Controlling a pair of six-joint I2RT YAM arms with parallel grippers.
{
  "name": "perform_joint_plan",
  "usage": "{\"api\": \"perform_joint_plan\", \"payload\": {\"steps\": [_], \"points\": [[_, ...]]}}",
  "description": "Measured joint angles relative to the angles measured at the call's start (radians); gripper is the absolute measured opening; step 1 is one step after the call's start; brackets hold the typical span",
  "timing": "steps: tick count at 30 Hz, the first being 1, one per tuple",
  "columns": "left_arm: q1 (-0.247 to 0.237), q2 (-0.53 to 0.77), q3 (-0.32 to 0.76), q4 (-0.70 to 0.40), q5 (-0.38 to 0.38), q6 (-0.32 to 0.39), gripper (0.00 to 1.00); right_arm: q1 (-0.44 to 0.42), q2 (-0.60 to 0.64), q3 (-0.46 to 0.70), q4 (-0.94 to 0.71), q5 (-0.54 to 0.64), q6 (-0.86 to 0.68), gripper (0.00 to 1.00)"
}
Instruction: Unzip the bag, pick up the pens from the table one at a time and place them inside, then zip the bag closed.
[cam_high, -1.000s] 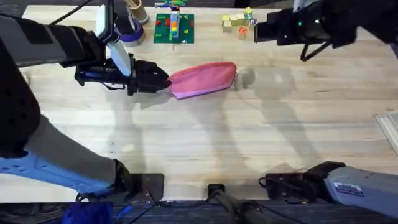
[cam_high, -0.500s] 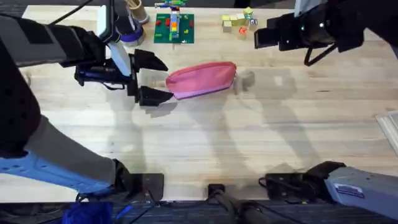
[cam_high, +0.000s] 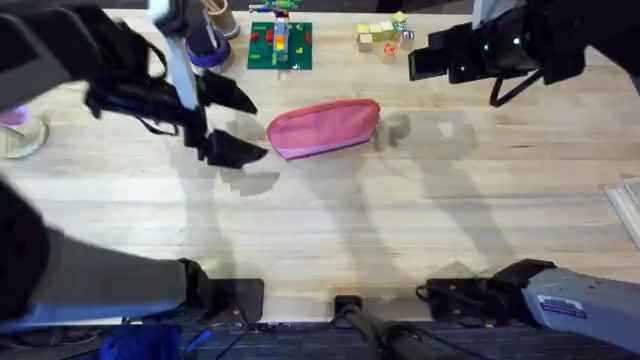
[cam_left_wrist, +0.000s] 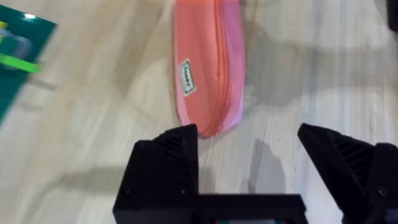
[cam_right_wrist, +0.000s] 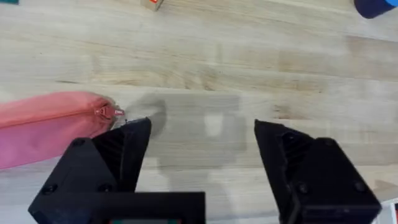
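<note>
The pink bag (cam_high: 323, 128) lies on the table (cam_high: 330, 220), its zipper line looking shut with the pull (cam_right_wrist: 115, 112) at its right end. My left gripper (cam_high: 240, 122) hovers open just left of the bag's left end, touching nothing. In the left wrist view the bag (cam_left_wrist: 208, 68) lies beyond the open left gripper (cam_left_wrist: 245, 134). My right gripper (cam_high: 425, 58) hangs raised to the right of the bag. Its wrist view shows the right gripper (cam_right_wrist: 202, 127) open and empty over bare wood, with the bag's end (cam_right_wrist: 50, 124) to one side. The pens are in a cup at the back edge.
At the back edge sit a green board with coloured pieces (cam_high: 280, 45), small yellow-green blocks (cam_high: 385, 35) and a purple roll (cam_high: 208, 55). A clear glass with something pink (cam_high: 18, 130) stands far left. A white object (cam_high: 630, 210) lies at the right edge.
My left gripper, shut on the bag's left end a second ago, has opened, let go and drawn back to the left. The bag settled slightly. The right arm shifted only a little.
</note>
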Motion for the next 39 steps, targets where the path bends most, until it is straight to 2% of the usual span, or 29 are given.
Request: {"api": "perform_joint_plan", "payload": {"steps": [3, 6, 12, 14, 16, 21, 28, 39], "points": [[0.0, -0.088, 0.045, -0.041, -0.062, -0.1, 0.995, 0.014, -0.01, 0.0, -0.002, 0.0, -0.005, 0.996], [0.0, -0.17, 0.082, -0.074, -0.141, -0.239, 0.995, 0.033, -0.044, 0.0, -0.003, 0.0, -0.027, 0.996], [0.0, -0.317, 0.171, -0.139, -0.349, -0.645, 0.995, 0.063, -0.128, 0.0, -0.063, 0.0, -0.051, 0.996], [0.0, -0.353, 0.202, -0.183, -0.408, -0.744, 0.995, 0.07, -0.144, 0.0, -0.086, 0.0, -0.054, 0.996], [0.0, -0.388, 0.231, -0.232, -0.455, -0.815, 0.995, 0.077, -0.157, 0.0, -0.103, 0.0, -0.056, 0.996], [0.0, -0.454, 0.278, -0.325, -0.511, -0.896, 0.995, 0.094, -0.191, 0.0, -0.116, 0.0, -0.057, 0.996], [0.0, -0.505, 0.282, -0.35, -0.531, -0.954, 0.995, 0.096, -0.211, 0.0, -0.135, 0.0, -0.057, 0.996], [0.0, -0.506, 0.282, -0.35, -0.543, -0.985, 0.995, 0.096, -0.211, 0.0, -0.136, 0.0, -0.057, 0.996]]}}
